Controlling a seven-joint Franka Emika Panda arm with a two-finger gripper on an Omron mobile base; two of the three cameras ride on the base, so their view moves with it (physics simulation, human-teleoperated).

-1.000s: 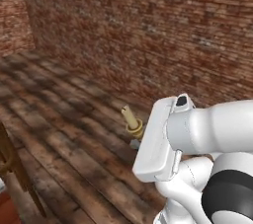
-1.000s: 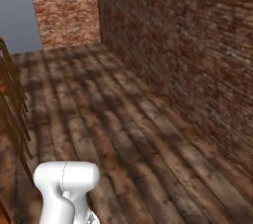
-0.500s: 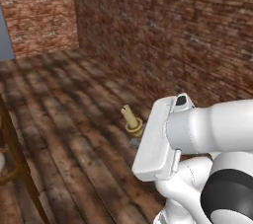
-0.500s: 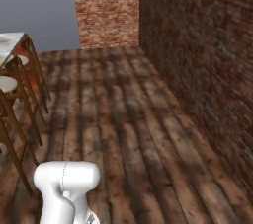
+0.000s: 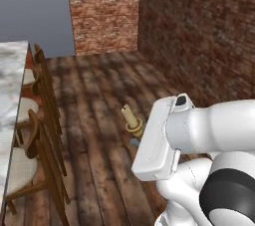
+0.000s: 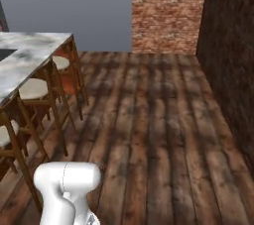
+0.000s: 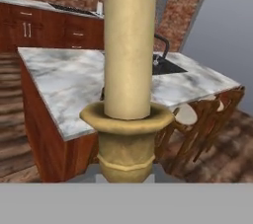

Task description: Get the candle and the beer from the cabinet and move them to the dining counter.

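My gripper [image 5: 135, 139] is shut on the candle [image 5: 130, 116], a cream taper in a brass candlestick, held upright just ahead of the white hand and above the wooden floor. In the hand view the candle [image 7: 127, 45] stands close up in the middle, and its brass cup [image 7: 127, 119] hides the fingertips. Behind it lies the dining counter [image 7: 64, 82], with its marble top and black sink and faucet [image 7: 162, 53]. The same counter shows at the left edge of the left base view [image 5: 10, 85] and at the upper left of the right base view [image 6: 30, 55]. The beer is out of view.
Wooden stools [image 5: 42, 135] [image 6: 34, 92] line the counter's near side. Brick walls [image 5: 199, 26] [image 6: 168, 11] close the right and far sides. Open wooden floor [image 6: 158, 130] lies between. Reddish-brown drawer cabinets [image 7: 44, 25] stand beyond the counter.
Both base views have swung as the base turned: the brick wall slid right, and the marble counter and stools came in from the left. The candle stays in the shut gripper.
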